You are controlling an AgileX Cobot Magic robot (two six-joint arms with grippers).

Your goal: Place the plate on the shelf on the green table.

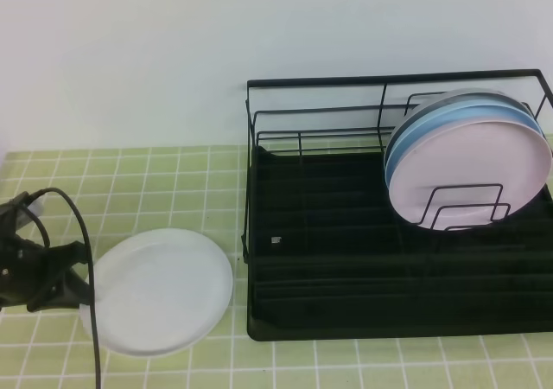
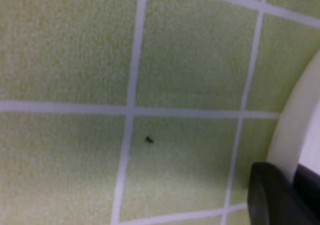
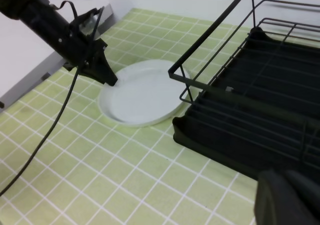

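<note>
- We are seeing the plate (image 1: 160, 291) lying flat on the green table (image 1: 155, 190) in the lower left of the high view; its right rim is sitting just beside the shelf (image 1: 397, 294) with a narrow strip of tile between them, and its near rim is leaving one row of tiles before the bottom frame edge.
- The left gripper (image 1: 85, 287) is reaching in from the left frame edge and meeting the plate's left rim; in the right wrist view its fingers (image 3: 107, 78) are pinching together over that rim; in the left wrist view one dark finger (image 2: 272, 197) is lying against the white rim (image 2: 295, 135) at the lower right; so we are reading it as closed on the plate.
- A black cable (image 1: 86, 302) is looping from the left arm down to the bottom edge, crossing just beside the plate's left side.
- The right gripper (image 3: 290, 197) is showing as a dark blur at the lower right of its own view, above bare tiles near the shelf's front corner; its fingers are pressed together on nothing.
- The shelf's left and front sections are showing only ribbed black tray; a pink plate (image 1: 471, 168) and blue plates (image 1: 432, 117) are standing tilted in the upper right dividers.
- The shelf's tall wire wall (image 3: 210, 35) is rising between the plate and the tray.
</note>
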